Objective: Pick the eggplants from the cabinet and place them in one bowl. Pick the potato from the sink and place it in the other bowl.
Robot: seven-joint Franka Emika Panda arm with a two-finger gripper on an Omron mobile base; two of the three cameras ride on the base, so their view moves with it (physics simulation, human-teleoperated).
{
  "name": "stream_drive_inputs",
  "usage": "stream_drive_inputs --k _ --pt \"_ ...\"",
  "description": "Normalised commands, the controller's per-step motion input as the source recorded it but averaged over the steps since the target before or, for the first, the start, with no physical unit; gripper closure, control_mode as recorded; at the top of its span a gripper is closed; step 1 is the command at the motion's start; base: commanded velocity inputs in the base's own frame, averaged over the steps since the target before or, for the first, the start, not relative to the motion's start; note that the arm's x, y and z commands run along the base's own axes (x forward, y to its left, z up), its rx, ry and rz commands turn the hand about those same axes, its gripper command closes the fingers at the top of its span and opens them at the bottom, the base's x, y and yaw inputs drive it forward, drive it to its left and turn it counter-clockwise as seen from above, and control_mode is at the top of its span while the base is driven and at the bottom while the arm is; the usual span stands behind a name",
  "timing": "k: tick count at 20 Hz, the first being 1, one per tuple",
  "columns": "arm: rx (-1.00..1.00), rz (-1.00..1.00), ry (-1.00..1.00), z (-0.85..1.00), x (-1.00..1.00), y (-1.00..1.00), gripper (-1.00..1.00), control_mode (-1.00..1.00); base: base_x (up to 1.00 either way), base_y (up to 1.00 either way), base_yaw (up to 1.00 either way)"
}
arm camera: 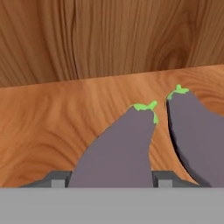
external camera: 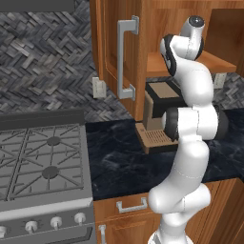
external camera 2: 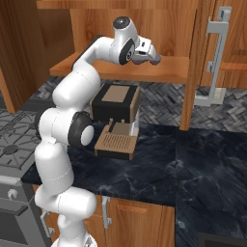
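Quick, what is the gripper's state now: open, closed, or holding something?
Gripper: closed on the left eggplant on the cabinet shelf; the other eggplant lies beside it, free.

Grey herringbone wall, black marble counter, steel stove.

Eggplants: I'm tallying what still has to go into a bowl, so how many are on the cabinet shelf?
2. One eggplant lies between the gripper's fingertips; the other lies beside it on the shelf.
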Motion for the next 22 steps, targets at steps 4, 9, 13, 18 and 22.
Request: stream_drive_inputs --k 4,9,13,18,22 --pt "0.00 0.00 0.00 0.00 0.00 0.00 1.00 -1.00 0.00 0.00 0.00" --pt "0.00 0.00 0.00 0.00 0.00 0.00 1.00 -1.00 0.00 0.00 0.00" --pt "0.00 0.00 0.00 0.00 -0.15 0.00 1.00 -1.00 0.00 0.00 0.00" --pt "0.00 0.00 -0.01 0.00 -0.37 0.00 1.00 -1.00 0.00 0.00 0.00" --pt "0.00 0.00 0.00 0.00 -0.38 0.00 1.00 -1.00 0.00 0.00 0.00"
